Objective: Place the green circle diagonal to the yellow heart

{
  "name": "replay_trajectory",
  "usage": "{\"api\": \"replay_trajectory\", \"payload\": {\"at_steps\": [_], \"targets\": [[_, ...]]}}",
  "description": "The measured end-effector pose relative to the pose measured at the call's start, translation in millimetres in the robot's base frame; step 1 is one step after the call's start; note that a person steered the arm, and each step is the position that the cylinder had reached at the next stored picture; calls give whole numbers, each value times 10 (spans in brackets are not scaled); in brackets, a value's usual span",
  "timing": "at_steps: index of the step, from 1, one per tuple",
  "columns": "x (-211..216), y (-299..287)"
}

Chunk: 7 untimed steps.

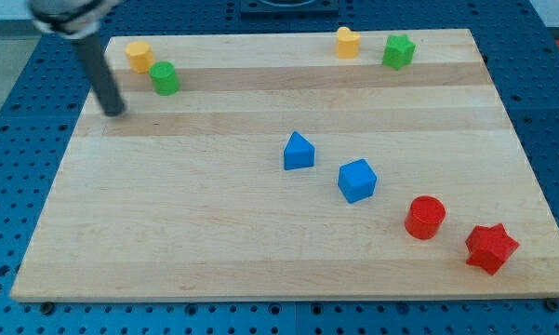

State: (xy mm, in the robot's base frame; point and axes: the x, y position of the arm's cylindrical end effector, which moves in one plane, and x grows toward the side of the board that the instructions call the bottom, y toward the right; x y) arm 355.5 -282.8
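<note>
My tip [115,110], a bare rod with no fingers to gape or clamp, is resting up-left on the bench [214,242], the green circle [165,78] sitting just up-right of it beside a yellow block [139,56], while the yellow heart [348,42] is lying far right, risking a glancing push knocking that neighbour.

The green circle [165,78], a short upright green cylinder, stands near the board's top-left corner, just inside the top edge. The yellow heart [348,42], a small yellow block, its lobes hard to make out, sits against the top edge, right of the middle, well apart from the circle. Both rest flat on the wood, the heart slightly nearer the top edge.
</note>
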Motion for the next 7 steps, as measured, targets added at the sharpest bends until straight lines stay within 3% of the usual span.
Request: {"api": "replay_trajectory", "payload": {"at_steps": [1,3,4,7], "targets": [[-157,-210],[-305,606],[-535,621],[-662,591]]}}
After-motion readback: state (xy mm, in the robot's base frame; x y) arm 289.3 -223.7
